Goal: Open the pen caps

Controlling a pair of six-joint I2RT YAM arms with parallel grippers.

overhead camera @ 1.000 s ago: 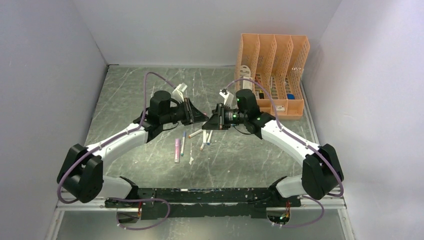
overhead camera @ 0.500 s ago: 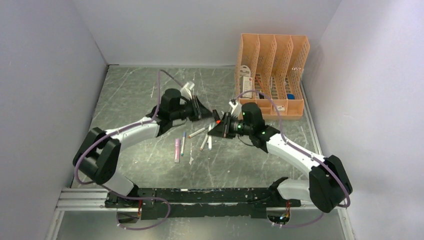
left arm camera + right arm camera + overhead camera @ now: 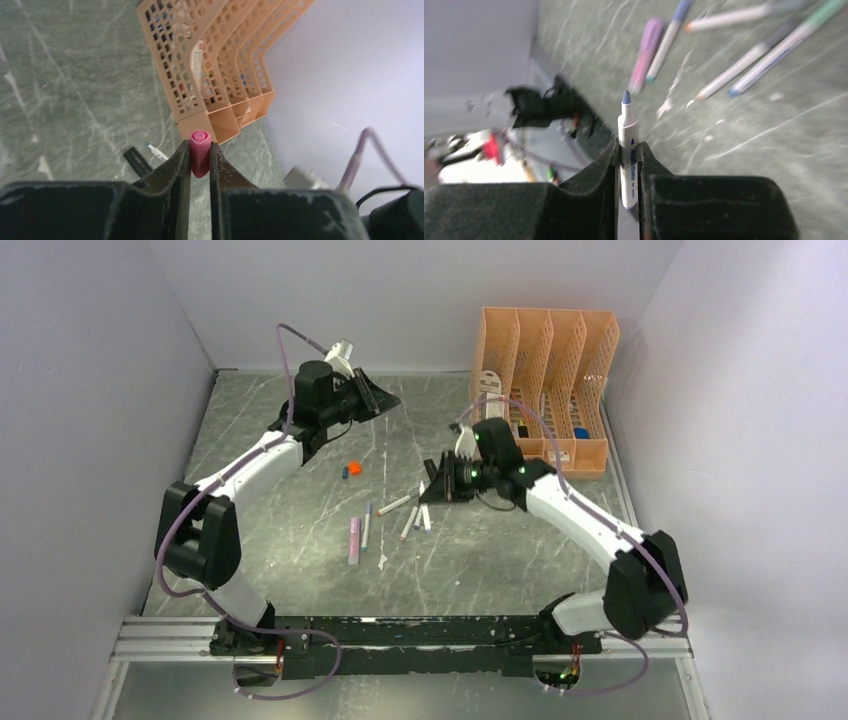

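Observation:
My left gripper [image 3: 383,400] is raised over the back of the table, shut on a small pink pen cap [image 3: 200,150] that pokes out between its fingertips [image 3: 183,159]. Near the table's middle, my right gripper [image 3: 431,492] is shut on a white pen [image 3: 628,150] whose bare blue tip [image 3: 626,97] points away from the jaws. An orange cap [image 3: 353,466] and a blue cap [image 3: 345,474] lie loose on the table between the arms. Several more pens lie below them, among them a pink-purple highlighter [image 3: 354,539] and white markers [image 3: 395,505].
An orange mesh file organiser [image 3: 545,380] stands at the back right, close to the right arm's wrist. A flat black strip [image 3: 137,161] lies on the table near the organiser's foot. Grey walls close in the table on three sides.
The grippers met at the table's middle, then came apart. The left arm swung to the back with the pink cap, uncovering two loose caps. The right gripper kept the pen.

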